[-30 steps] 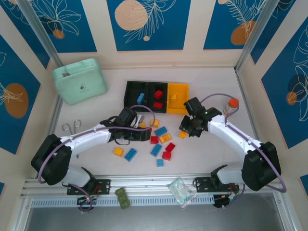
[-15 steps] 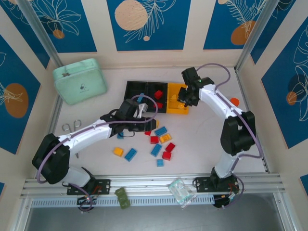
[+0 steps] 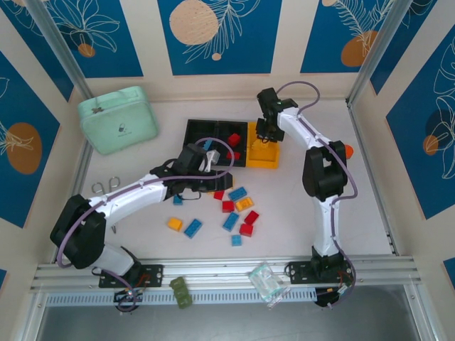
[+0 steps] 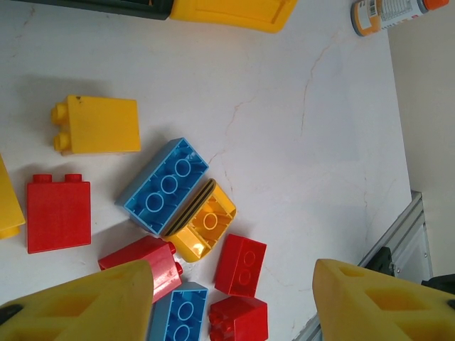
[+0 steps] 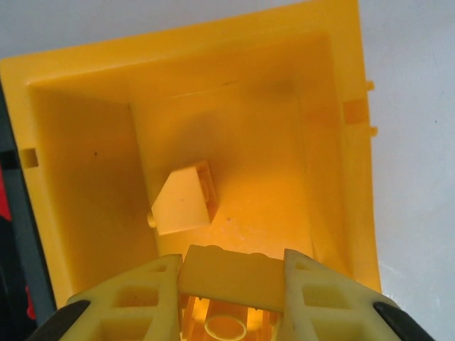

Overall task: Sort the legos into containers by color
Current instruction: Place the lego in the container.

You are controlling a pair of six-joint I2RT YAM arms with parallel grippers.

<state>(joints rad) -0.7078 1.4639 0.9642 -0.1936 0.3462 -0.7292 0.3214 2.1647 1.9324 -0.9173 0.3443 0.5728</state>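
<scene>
My right gripper (image 5: pixel 231 284) is shut on a yellow lego (image 5: pixel 231 275) and hangs over the yellow container (image 5: pixel 85 142), where another yellow lego (image 5: pixel 183 199) lies. From above, this gripper (image 3: pixel 264 133) is at the yellow container (image 3: pixel 264 155), which ends a row with two black containers (image 3: pixel 193 135). One black container holds a blue lego (image 3: pixel 207 144), the other two red ones (image 3: pixel 233 138). My left gripper (image 4: pixel 231 280) is open above loose legos: blue (image 4: pixel 163 186), yellow (image 4: pixel 99 126) and red (image 4: pixel 242 264). In the top view it (image 3: pixel 213 181) hovers over the back edge of the pile (image 3: pixel 237 206).
A mint-green case (image 3: pixel 117 119) stands at the back left, with scissors (image 3: pixel 105 188) in front of it. An orange-capped bottle (image 4: pixel 387 11) lies to the right. A dark green brick (image 3: pixel 181 291) and a clear bag (image 3: pixel 264 283) rest on the near rail.
My right arm has swung from the table's middle back to above the yellow container, still carrying the yellow lego. The left gripper has drifted slightly toward the containers, staying open.
</scene>
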